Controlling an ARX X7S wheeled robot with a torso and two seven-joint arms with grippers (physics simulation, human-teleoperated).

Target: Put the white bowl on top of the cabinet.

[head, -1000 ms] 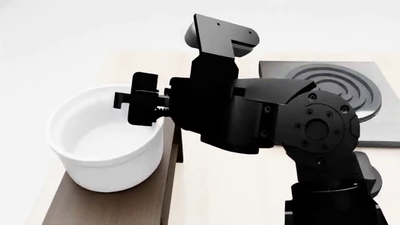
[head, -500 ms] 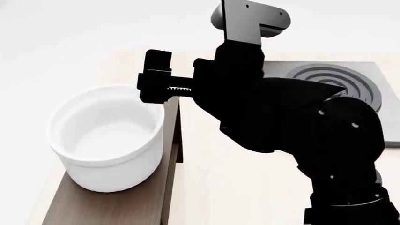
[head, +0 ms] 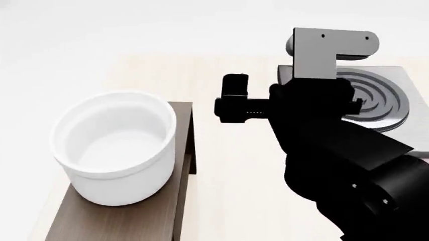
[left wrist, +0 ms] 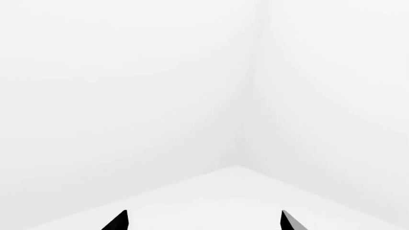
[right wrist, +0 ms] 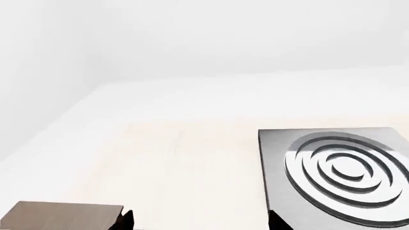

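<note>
The white bowl stands upright on the flat top of the dark brown cabinet at the lower left of the head view. My right gripper hangs to the bowl's right, above the pale tabletop and clear of the rim. In the right wrist view the right gripper is open with nothing between its fingertips, and a corner of the cabinet shows beside one tip. My left gripper is open and empty, facing only bare white walls; it is outside the head view.
A square grey stove plate with raised rings lies at the back right, partly behind my right arm. The same stove plate shows in the right wrist view. The light wooden tabletop runs between cabinet and plate.
My right gripper has left the bowl's rim and moved right, away from the bowl. The bowl has stayed put on the cabinet.
</note>
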